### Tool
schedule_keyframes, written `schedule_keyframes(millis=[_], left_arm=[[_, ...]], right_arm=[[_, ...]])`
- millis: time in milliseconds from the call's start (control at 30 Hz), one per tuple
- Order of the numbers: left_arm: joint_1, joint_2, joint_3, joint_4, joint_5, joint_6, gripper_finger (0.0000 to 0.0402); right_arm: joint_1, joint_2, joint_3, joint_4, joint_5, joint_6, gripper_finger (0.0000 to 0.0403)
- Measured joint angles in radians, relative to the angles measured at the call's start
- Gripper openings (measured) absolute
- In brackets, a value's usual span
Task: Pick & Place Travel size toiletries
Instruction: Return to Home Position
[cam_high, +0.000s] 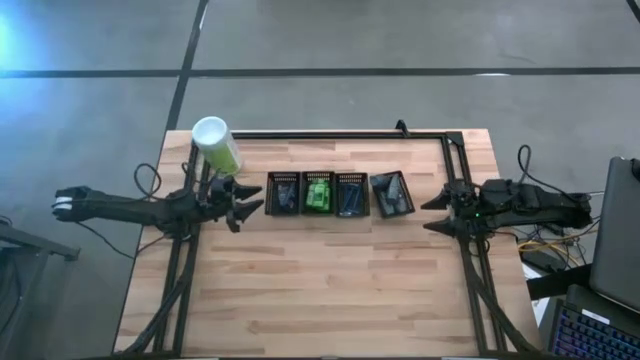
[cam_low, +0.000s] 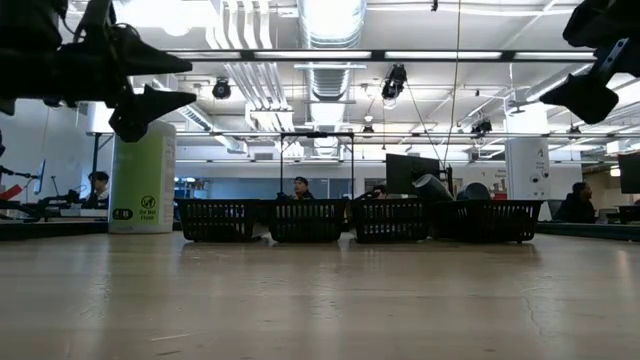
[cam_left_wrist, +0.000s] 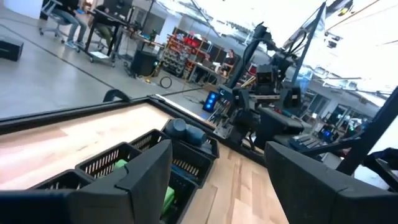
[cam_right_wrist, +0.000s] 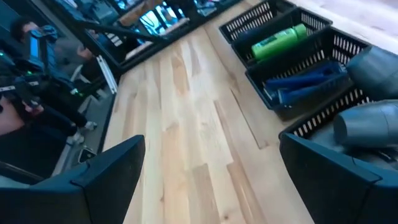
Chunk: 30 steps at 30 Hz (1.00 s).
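Left gripper, fingers spread and empty, hovered just beside the left end of a row of four black mesh bins. Right gripper, likewise spread and empty, hung near the row's right end. The toiletries lay in the bins, between the two grippers and touching neither. From left to right these were dark navy tubes, green tubes, blue razors and grey bottles. A pale-green canister stood at far left.
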Motion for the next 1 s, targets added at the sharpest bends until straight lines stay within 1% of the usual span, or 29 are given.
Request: schedule_keyframes(millis=[133, 233, 733, 833, 933, 1000], left_arm=[[0.0, -0.059, -0.036, -0.009, -0.001, 0.012, 0.0261], [0.0, -0.083, -0.035, -0.056, -0.006, 0.012, 0.0261], [-0.003, -0.09, -0.036, -0.083, -0.006, 0.007, 0.0261], [-0.02, -0.171, -0.036, -0.145, -0.005, 0.007, 0.0261], [-0.01, -0.261, -0.037, -0.215, -0.001, 0.007, 0.0261], [0.003, -0.324, -0.037, -0.27, -0.001, 0.071, 0.0261]], right_arm=[[0.0, 0.047, 0.0, 0.001, 0.0, 0.0, 0.0368], [0.0, 0.079, 0.0, 0.001, 0.0, 0.0, 0.0368], [0.0, 0.188, 0.0, 0.002, -0.002, 0.0, 0.0368], [0.0, 0.202, 0.0, 0.001, -0.002, 0.0, 0.0368], [0.0, 0.207, 0.0, 0.003, -0.002, 0.0, 0.0368], [0.0, 0.211, 0.0, 0.003, -0.002, 0.0, 0.0368]])
